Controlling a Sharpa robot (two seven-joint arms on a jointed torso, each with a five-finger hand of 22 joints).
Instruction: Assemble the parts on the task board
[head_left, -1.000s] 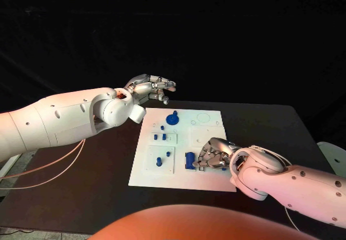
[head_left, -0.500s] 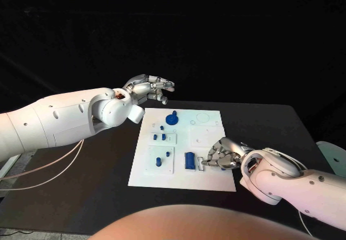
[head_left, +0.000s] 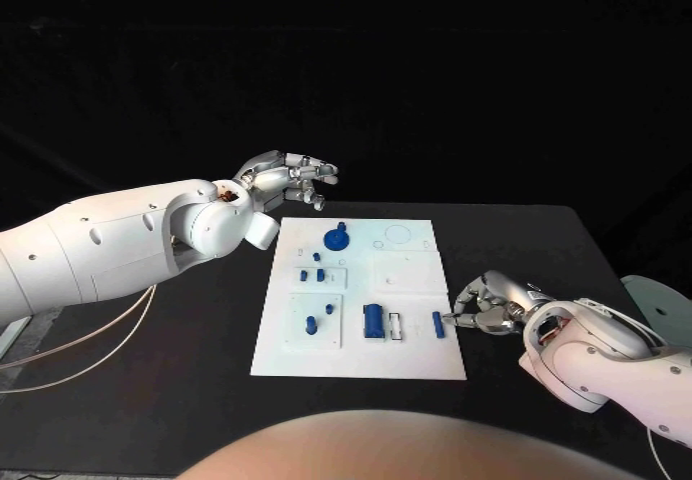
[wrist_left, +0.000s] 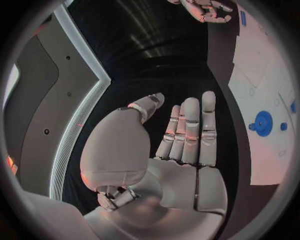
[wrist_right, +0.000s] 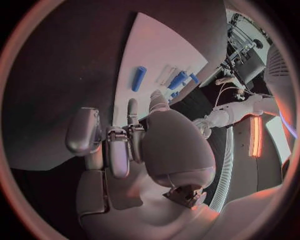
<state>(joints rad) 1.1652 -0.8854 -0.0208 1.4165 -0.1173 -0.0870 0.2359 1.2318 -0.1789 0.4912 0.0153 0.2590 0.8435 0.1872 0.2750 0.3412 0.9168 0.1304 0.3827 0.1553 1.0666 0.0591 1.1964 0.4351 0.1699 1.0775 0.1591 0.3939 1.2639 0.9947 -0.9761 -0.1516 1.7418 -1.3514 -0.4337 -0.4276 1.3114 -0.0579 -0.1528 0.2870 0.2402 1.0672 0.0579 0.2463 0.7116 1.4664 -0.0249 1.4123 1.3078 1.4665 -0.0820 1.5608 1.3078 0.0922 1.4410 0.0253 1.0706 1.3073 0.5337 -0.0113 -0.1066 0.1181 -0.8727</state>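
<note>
The task board (head_left: 361, 345) lies flat in the middle of the black table (head_left: 173, 340), and everything else is easiest placed against it. The right hand (head_left: 490, 308) sits just off the board's right edge, low over the table, its fingers curled closed and holding nothing. Just inside that same edge, a short way from the fingertips, a small blue peg (head_left: 438, 322) lies on its side on the white surface (the right wrist view shows it too (wrist_right: 139, 78), free of the fingers). Farther in toward the board's middle, a thicker blue cylinder (head_left: 375, 320) lies beside a narrow slot.

On the board's left half there are a few small blue pieces (head_left: 320, 320), and near its far edge sits a round blue disc (head_left: 338, 239); whether that disc is seated or merely resting, I cannot tell.

The left hand (head_left: 293, 176) hangs in the air beyond the board's far left corner, well apart from the parts. Its own wrist view shows the palm flat and the fingers (wrist_left: 190, 127) stretched out straight and side by side, with nothing in them.
</note>
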